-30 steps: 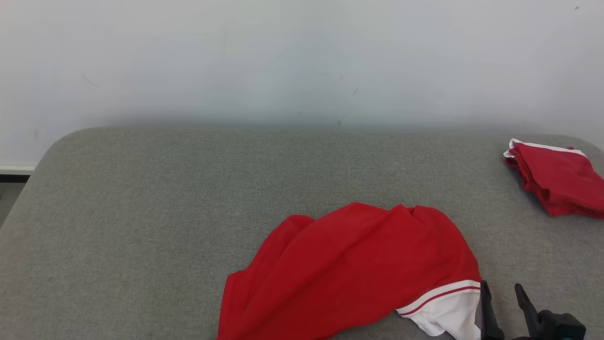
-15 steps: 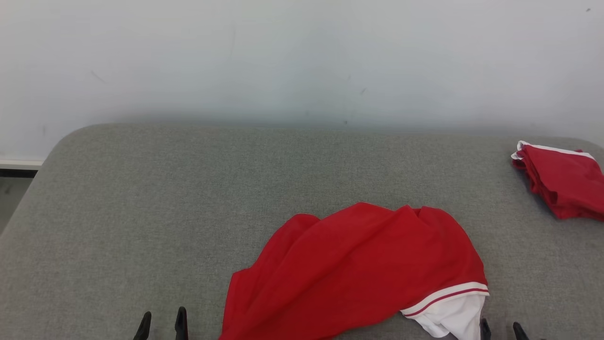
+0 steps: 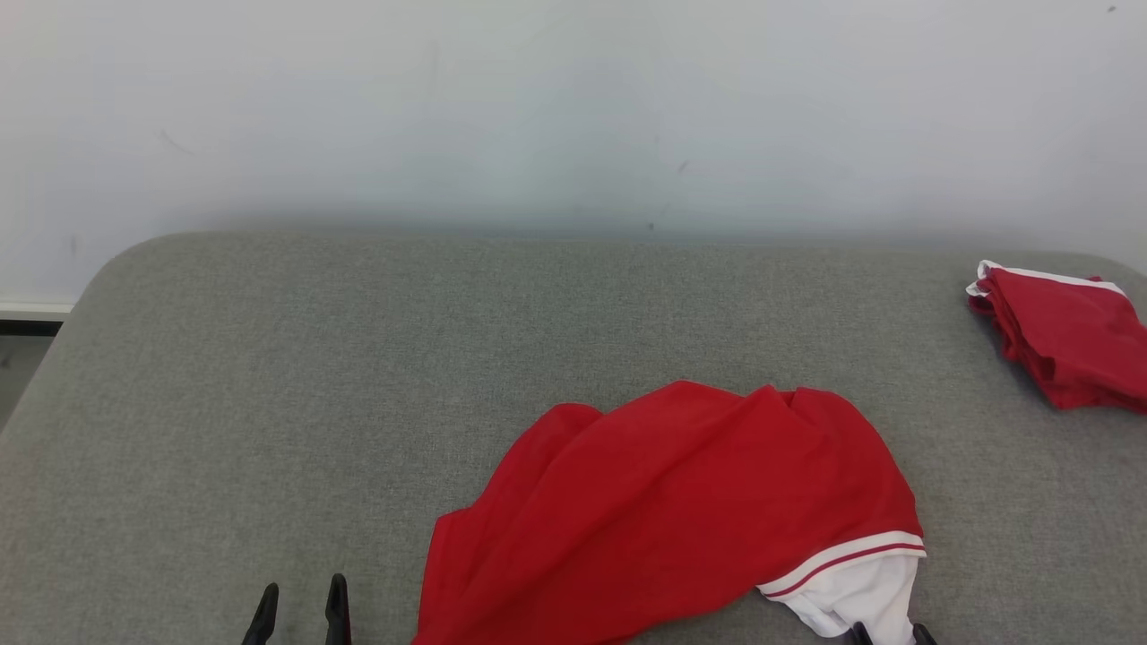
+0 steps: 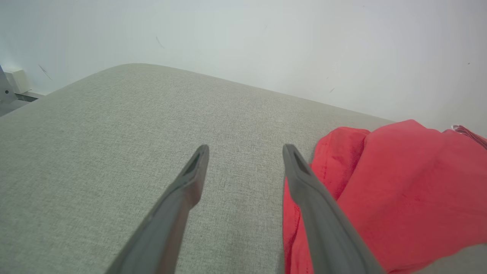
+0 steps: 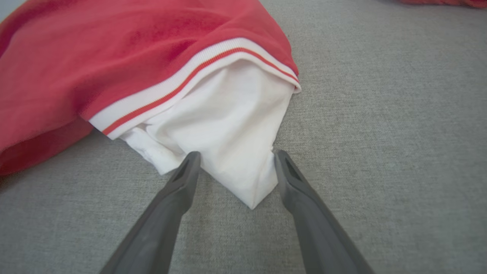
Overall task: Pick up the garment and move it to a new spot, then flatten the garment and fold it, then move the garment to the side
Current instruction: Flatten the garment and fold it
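1. The two long dark fingers of the left gripper stand spread wide with bare cloth-covered surface between them and nothing in their grasp.
2. In the head view the left gripper shows its tips at the near edge of the grey fabric-covered bench, left of the middle and just beside the garment's left hem.
3. The right gripper is also spread. Its fingers stand on either side of the garment's white pointed corner, which lies loose between them and is not pinched.
4. In the head view the right gripper barely shows, at the near edge below that white corner.
5. The crumpled red fabric garment with a white, red-striped band lies on the bench at the near edge, right of the middle. It is rumpled in soft folds, and its lower part runs out of the head view.
6. The white band and the white cloth under it sit at the garment's right end, nearest the right gripper.
7. In the left wrist view the red cloth lies along the outer side of one finger. Whether it touches cannot be told.
8. A folded red garment with white trim rests near the far right corner of the bench, well apart from the crumpled one.
9. A plain pale wall rises behind the far edge.
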Tool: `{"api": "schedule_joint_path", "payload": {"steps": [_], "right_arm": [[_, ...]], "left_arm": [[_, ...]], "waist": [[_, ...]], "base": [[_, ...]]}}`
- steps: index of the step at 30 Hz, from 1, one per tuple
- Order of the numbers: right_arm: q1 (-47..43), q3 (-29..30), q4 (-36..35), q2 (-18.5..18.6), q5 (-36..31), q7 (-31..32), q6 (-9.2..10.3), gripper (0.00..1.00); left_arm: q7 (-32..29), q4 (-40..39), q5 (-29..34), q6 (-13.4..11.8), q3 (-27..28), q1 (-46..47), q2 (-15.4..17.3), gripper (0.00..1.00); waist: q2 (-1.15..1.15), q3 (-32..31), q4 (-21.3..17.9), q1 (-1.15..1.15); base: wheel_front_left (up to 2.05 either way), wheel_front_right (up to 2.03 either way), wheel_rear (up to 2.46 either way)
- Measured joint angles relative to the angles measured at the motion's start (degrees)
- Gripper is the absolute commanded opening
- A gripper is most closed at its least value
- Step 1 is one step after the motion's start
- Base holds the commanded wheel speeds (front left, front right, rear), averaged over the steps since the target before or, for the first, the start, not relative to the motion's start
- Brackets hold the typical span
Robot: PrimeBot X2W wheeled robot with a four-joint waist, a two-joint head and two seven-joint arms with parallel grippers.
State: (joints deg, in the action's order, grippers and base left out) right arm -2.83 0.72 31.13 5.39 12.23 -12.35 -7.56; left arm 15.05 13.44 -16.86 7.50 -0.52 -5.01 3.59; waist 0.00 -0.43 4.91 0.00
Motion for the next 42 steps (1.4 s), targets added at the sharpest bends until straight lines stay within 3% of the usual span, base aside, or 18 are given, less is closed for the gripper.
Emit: {"api": "schedule_joint_path", "payload": {"steps": [12, 20, 32, 42], "right_arm": [[1.46, -0.86, 0.99, 0.42, 0.42, 1.60, 0.00, 1.00], [2.41, 0.77, 1.42, 0.53, -1.48, -0.70, 0.00, 1.00], [2.02, 0.81, -3.47, 0.90, -0.70, -2.05, 0.00, 1.00], [13.45, 2.86, 3.69, 5.03, -2.04, -0.43, 0.00, 1.00]], "left_arm": [[0.00, 0.22, 0.09, 0.00, -0.13, 0.16, -0.29, 1.00], [-0.01, 0.20, 0.24, 0.00, -0.85, 0.30, -0.38, 1.00], [0.00, 0.22, 0.23, 0.00, -0.79, 0.24, -0.47, 1.00], [0.00, 0.22, 0.23, 0.00, -1.02, 0.67, -0.56, 1.00]], "waist": [[0.00, 0.27, -0.12, 0.00], [0.00, 0.23, 0.64, 0.00], [0.00, 0.23, 0.31, 0.00], [0.00, 1.50, 0.19, 0.00]], "base": [[0.00, 0.00, 0.00], [0.00, 0.00, 0.00], [0.00, 0.00, 0.00], [0.00, 0.00, 0.00]]}}
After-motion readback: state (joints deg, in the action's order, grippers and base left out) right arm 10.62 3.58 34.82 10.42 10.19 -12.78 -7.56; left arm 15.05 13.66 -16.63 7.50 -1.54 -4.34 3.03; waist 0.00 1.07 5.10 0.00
